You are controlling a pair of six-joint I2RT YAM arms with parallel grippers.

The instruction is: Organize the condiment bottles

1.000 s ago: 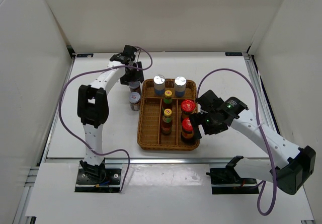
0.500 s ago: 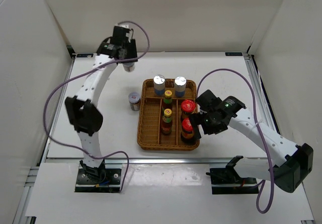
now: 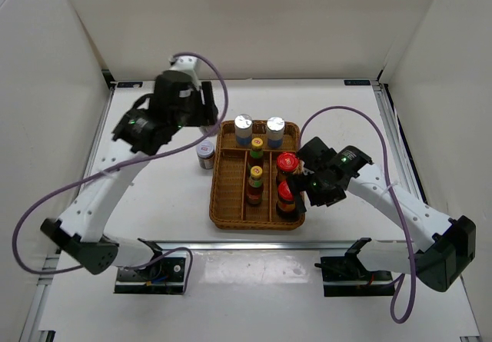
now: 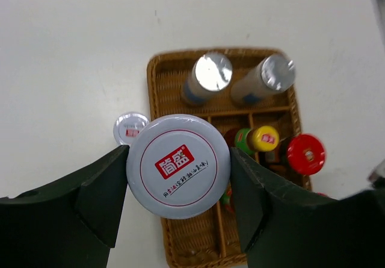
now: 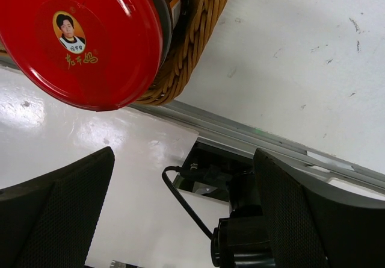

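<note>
My left gripper [image 4: 178,156] is shut on a short purple-lidded jar [image 4: 178,167] and holds it high above the left part of the wicker tray [image 4: 157,87]. In the top view the left gripper [image 3: 206,119] is raised by the tray's back-left corner. The second purple-lidded jar [image 3: 205,154] stands on the table left of the tray and also shows in the left wrist view [image 4: 130,128]. The tray holds two silver-capped bottles [image 3: 244,127], two yellow-capped bottles [image 3: 256,148] and two red-capped bottles [image 3: 287,163]. My right gripper [image 3: 305,184] is open and empty beside the near red-capped bottle [image 5: 78,39].
The wicker tray [image 3: 223,204] is divided into compartments, and its left long compartment has nothing in it. White walls enclose the table on three sides. A metal rail [image 3: 254,244] runs along the near edge. Purple cables trail from both arms.
My left arm has lifted the purple-lidded jar off the table by the tray's back-left corner and swung up high with it. The right arm has hardly moved.
</note>
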